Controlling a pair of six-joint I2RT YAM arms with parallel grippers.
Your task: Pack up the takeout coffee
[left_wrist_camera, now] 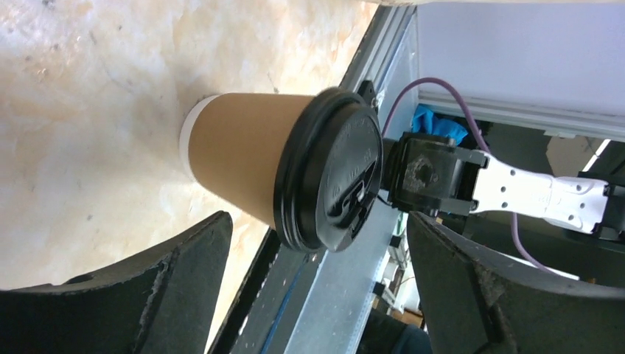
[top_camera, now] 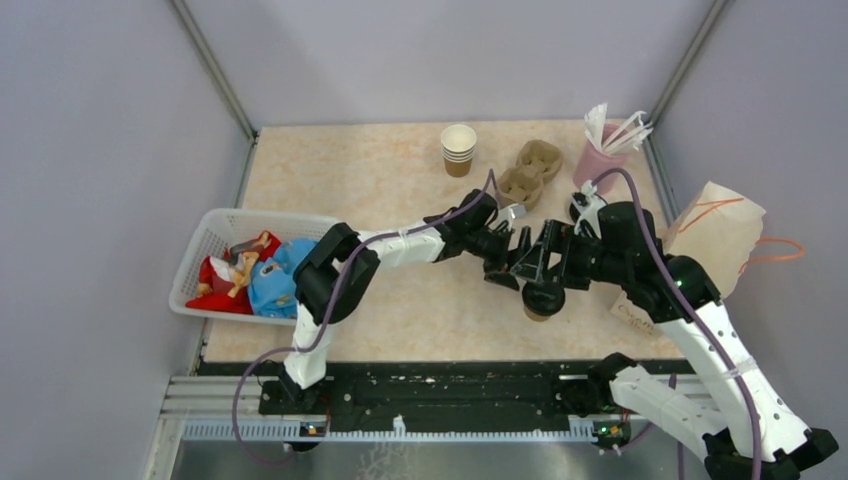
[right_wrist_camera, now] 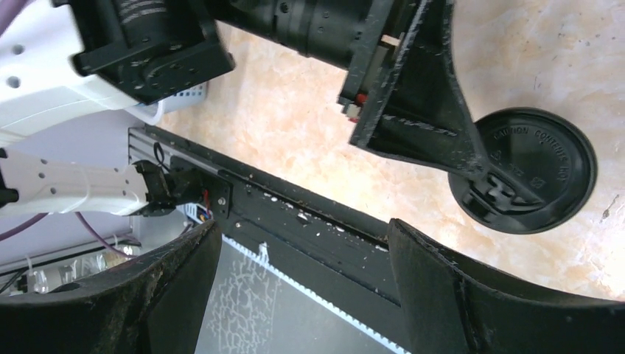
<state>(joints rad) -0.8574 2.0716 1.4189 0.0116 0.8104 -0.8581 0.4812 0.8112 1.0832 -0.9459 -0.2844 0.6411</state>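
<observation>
One takeout coffee (top_camera: 543, 298), a brown paper cup with a black lid, stands upright on the table near the front edge. In the left wrist view this cup (left_wrist_camera: 247, 166) sits just ahead of my left gripper (left_wrist_camera: 317, 243). That gripper is open, its black fingers (left_wrist_camera: 184, 258) wide on either side and clear of the cup. From above, the left gripper (top_camera: 518, 278) hovers right beside the lid. My right gripper (right_wrist_camera: 302, 243) is open with nothing between its fingers, and the lid (right_wrist_camera: 545, 158) lies to its upper right. Seen from the top, the right gripper (top_camera: 560, 266) is close behind the cup.
A stack of lidless paper cups (top_camera: 458, 150), a pulp cup carrier (top_camera: 530, 170) and a pink cup of white sticks (top_camera: 603, 150) stand at the back. A brown paper bag (top_camera: 715, 235) stands at the right. A white basket (top_camera: 215, 228) of packets is at the left.
</observation>
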